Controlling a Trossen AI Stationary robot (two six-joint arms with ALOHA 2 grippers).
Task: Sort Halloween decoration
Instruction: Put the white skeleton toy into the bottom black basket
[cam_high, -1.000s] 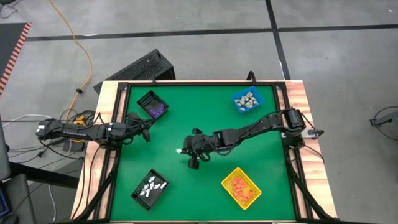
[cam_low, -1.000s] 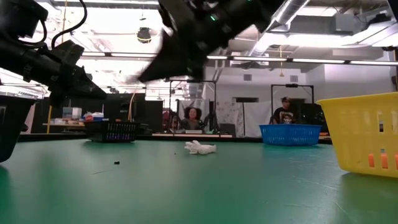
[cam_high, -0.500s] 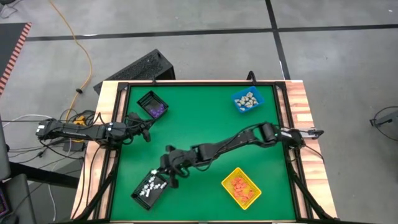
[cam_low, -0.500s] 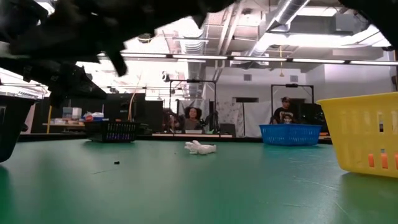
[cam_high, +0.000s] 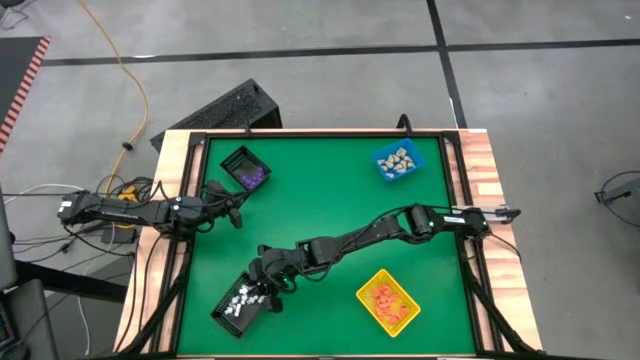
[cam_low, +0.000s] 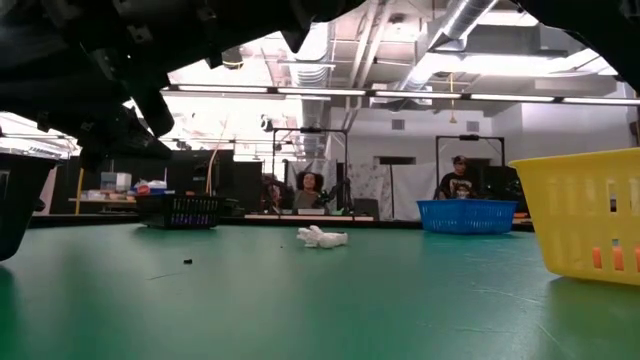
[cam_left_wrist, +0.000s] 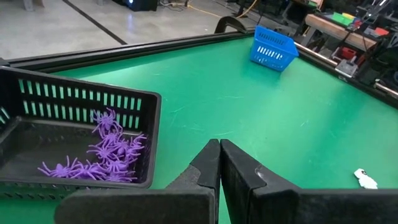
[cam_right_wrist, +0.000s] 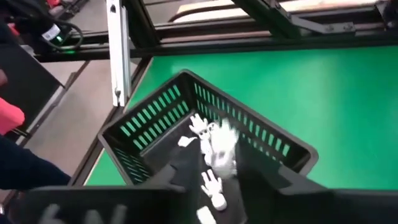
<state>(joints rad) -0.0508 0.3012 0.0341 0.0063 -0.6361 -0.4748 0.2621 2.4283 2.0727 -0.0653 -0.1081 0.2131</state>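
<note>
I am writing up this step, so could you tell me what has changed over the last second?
The right gripper swung from mid-table out to the black bin of white pieces and now hangs over it with its fingers parted; a white piece shows blurred between them, seemingly just let go. The left gripper stayed shut by the bin of purple pieces. All bins kept their places.

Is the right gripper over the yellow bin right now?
No, the right gripper hangs over the black bin holding white pieces, while the yellow bin sits apart from it.
</note>
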